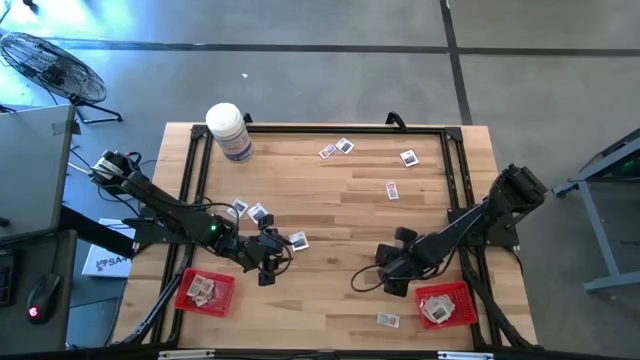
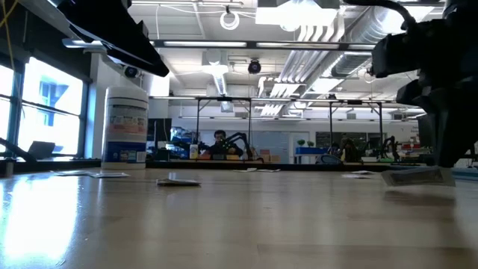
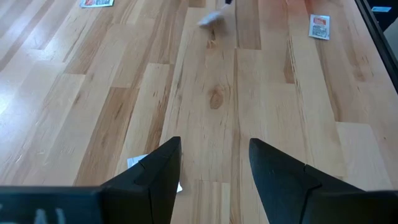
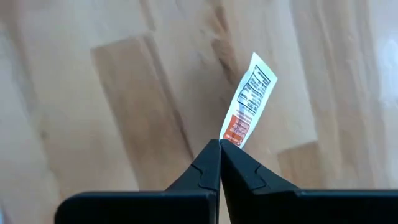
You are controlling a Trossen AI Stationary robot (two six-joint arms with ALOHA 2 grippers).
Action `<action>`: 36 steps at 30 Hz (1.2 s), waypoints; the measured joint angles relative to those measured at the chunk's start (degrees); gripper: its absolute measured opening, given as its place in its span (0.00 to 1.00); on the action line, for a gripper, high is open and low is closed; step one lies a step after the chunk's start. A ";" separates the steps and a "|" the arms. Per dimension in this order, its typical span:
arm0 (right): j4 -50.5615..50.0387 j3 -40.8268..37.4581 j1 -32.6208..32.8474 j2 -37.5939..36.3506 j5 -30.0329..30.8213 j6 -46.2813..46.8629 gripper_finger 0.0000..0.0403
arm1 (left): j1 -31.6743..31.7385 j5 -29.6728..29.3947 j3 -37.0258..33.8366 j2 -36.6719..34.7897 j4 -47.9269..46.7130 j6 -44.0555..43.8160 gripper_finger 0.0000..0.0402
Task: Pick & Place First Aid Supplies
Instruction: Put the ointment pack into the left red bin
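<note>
Right gripper (image 4: 220,144) jaws clenched on corner of packet (image 4: 250,101), lifted above desk (image 1: 330,210) near red tray (image 1: 462,309). Light, thin, floppy; edge pinch suffices. Left gripper (image 3: 214,158) jaws released, over desk beside another packet.

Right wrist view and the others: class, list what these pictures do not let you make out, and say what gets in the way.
- Print on the held packet in the right wrist view: too small to read.
- How many packets lie in the left red tray and right red tray, high view: piled and too small.
- Packet in the left wrist view: mostly hidden behind the left gripper's fingers.
- Bottle label, low view: backlit, unreadable.
- Right gripper's held packet in the high view: hidden under the arm.
</note>
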 joint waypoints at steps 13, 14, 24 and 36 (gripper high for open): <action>20.52 -2.03 0.68 1.21 -1.39 -9.02 0.00 | 0.00 -1.33 0.00 0.00 1.66 0.93 0.46; 22.61 -2.08 0.68 1.61 -1.97 -9.40 0.00 | 0.00 -1.45 0.00 0.00 2.33 0.50 0.46; 30.67 -2.11 0.87 2.25 -0.11 -13.88 0.00 | 0.00 5.61 0.02 3.63 12.78 0.05 0.46; 36.16 -2.11 0.42 2.25 -1.00 -16.47 0.00 | 0.04 6.53 0.33 22.35 43.97 18.08 0.46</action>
